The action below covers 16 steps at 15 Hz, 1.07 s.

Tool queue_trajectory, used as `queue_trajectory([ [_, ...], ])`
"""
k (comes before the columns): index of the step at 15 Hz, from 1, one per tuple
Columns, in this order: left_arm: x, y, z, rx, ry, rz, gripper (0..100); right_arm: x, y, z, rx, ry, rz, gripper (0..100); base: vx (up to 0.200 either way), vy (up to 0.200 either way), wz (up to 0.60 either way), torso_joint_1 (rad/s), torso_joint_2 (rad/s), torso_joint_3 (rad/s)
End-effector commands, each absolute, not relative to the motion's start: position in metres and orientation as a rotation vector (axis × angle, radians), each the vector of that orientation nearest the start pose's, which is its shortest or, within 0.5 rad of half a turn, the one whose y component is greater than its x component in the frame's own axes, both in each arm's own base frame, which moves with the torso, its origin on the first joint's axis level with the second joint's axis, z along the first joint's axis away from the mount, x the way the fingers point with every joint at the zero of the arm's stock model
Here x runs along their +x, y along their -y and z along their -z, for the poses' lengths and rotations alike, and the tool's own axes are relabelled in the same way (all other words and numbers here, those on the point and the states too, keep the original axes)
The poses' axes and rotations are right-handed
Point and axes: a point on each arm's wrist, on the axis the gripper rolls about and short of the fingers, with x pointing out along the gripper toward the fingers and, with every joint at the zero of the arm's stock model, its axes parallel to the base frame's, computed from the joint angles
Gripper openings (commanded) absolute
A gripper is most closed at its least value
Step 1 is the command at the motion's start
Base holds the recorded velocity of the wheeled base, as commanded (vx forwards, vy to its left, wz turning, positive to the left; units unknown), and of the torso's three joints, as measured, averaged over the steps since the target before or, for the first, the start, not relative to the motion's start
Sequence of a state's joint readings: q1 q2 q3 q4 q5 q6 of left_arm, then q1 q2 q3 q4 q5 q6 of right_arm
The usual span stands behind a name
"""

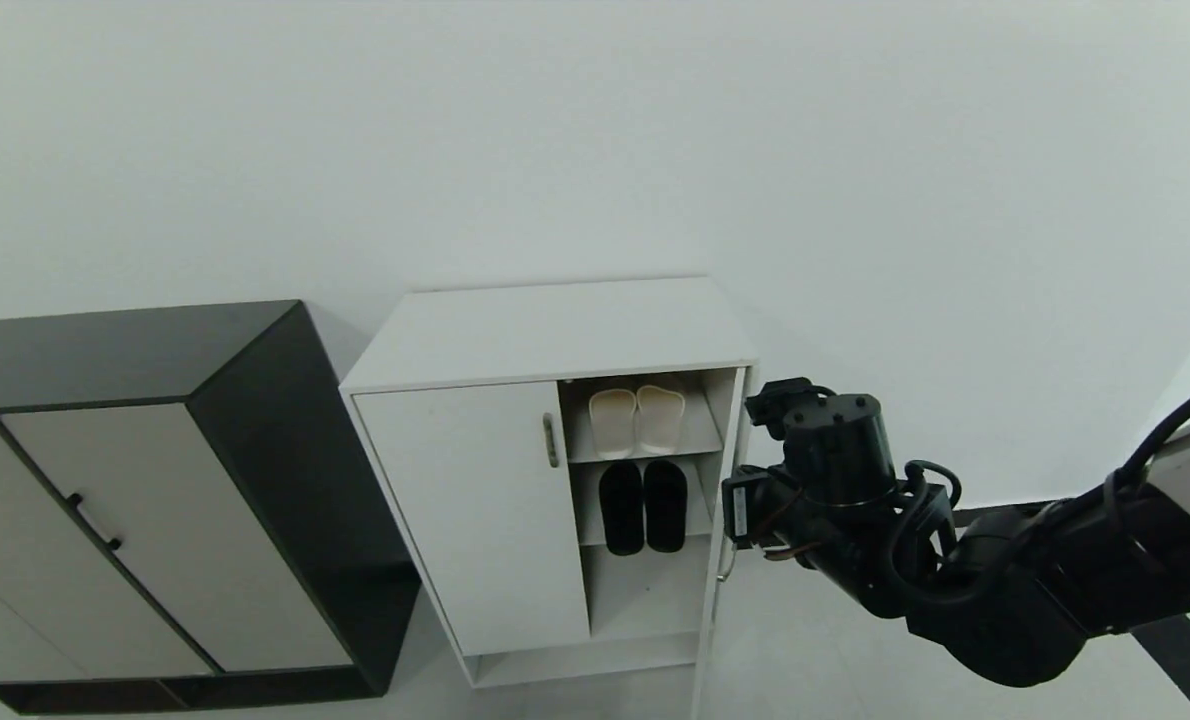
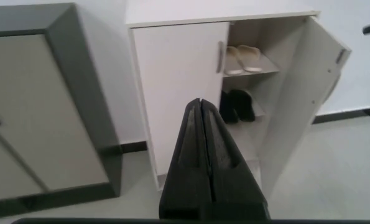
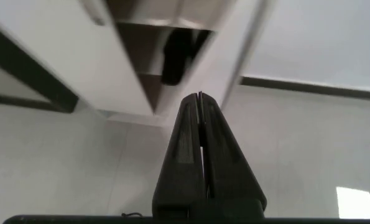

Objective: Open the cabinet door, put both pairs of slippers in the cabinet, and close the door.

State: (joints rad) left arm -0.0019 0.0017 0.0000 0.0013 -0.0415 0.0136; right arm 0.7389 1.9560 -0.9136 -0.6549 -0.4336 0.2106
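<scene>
Head view: white slippers [image 1: 637, 420], black slippers [image 1: 642, 506] inside open cabinet [image 1: 555, 330]; right end effector [image 3: 200, 95] closed.

Way in: right half of cabinet [image 1: 545, 330], open door [image 2: 309, 93] swung wide.
Blocked: left half, behind shut door [image 1: 465, 510].
Shelves: white slippers [image 1: 637, 420] above, black slippers [image 1: 643, 505] below.

No legible lettering, numbers or signs. Small white label [image 1: 738, 511] on the right arm [image 1: 995, 590] beside the open cabinet door [image 2: 306, 99], print too small to read.
</scene>
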Motion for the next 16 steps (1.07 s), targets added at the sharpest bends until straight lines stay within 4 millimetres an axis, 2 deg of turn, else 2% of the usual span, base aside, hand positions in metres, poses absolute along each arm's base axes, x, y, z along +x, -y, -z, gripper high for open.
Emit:
queue_trajectory([
  [1,-0.023,0.001,-0.075,0.014,-0.003,0.046,0,0.273,-0.234,-0.123,-0.013,-0.356,-0.261,0,0.000,0.000,0.00,0.000,0.00,0.000],
  [6,-0.023,0.001,-0.075,0.014,-0.003,0.046,0,0.268,-0.225,-0.112,-0.028,-0.321,-0.362,0,0.000,0.000,0.00,0.000,0.00,0.000],
  [10,-0.023,0.001,-0.075,0.014,-0.003,0.045,0,0.280,-0.208,-0.096,-0.065,-0.353,-0.362,0,0.000,0.000,0.00,0.000,0.00,0.000],
  [13,-0.023,0.001,-0.075,0.014,-0.003,0.046,0,0.293,-0.212,-0.076,-0.081,-0.391,-0.347,0,0.000,0.000,0.00,0.000,0.00,0.000],
  [16,-0.023,0.001,-0.075,0.015,-0.003,0.046,0,0.310,-0.225,-0.055,-0.075,-0.390,-0.343,0,0.000,0.000,0.00,0.000,0.00,0.000],
])
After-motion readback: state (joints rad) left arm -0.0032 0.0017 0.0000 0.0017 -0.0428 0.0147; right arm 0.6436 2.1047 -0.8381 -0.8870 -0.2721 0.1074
